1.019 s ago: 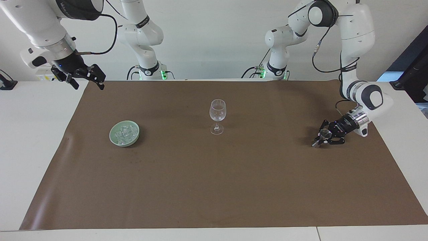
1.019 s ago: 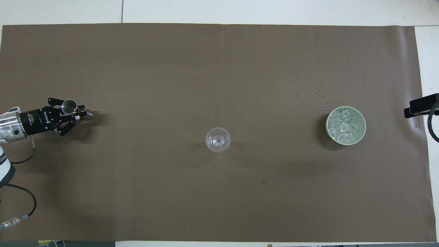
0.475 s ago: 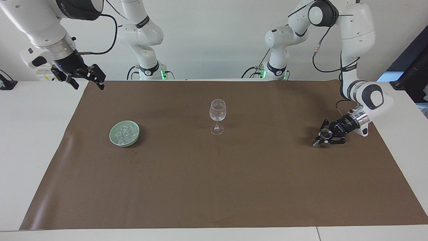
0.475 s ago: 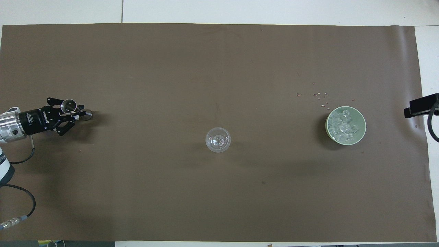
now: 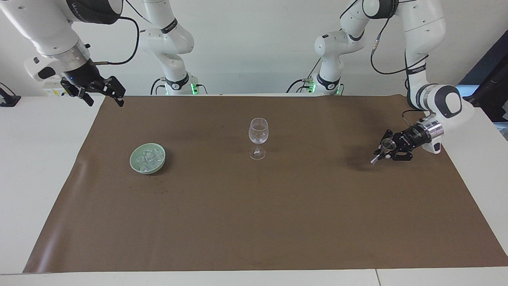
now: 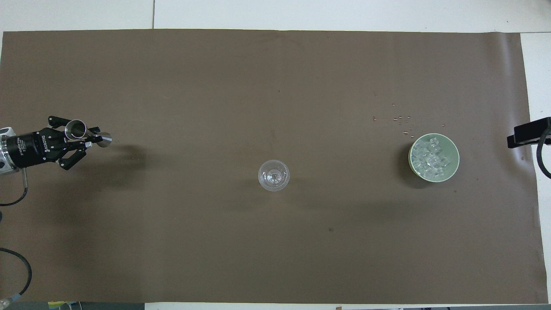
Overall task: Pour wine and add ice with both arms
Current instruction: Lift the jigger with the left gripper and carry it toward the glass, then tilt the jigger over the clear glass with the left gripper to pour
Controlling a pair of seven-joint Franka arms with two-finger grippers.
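Note:
A clear stemmed wine glass [image 5: 258,137] stands upright at the middle of the brown mat; it also shows in the overhead view [image 6: 273,175]. A pale green bowl [image 5: 135,161] holding a heap of ice [image 5: 149,157] sits toward the right arm's end; bowl [image 6: 455,163] and ice [image 6: 431,158] show from above. My left gripper [image 5: 387,154] [image 6: 86,140] is shut on a small metal jigger [image 5: 387,143] [image 6: 75,128], held tilted a little above the mat at the left arm's end. My right gripper [image 5: 104,96] is open and empty, raised over the middle of the mat's edge at the right arm's end.
The brown mat [image 5: 254,222] covers most of the white table. Several small specks [image 6: 400,119] lie on the mat just farther from the robots than the bowl. Only a black part of the right gripper [image 6: 527,137] shows in the overhead view.
My left gripper has lifted the jigger off the mat and drawn it toward the left arm's end; its shadow now lies apart from it. The right arm has not moved.

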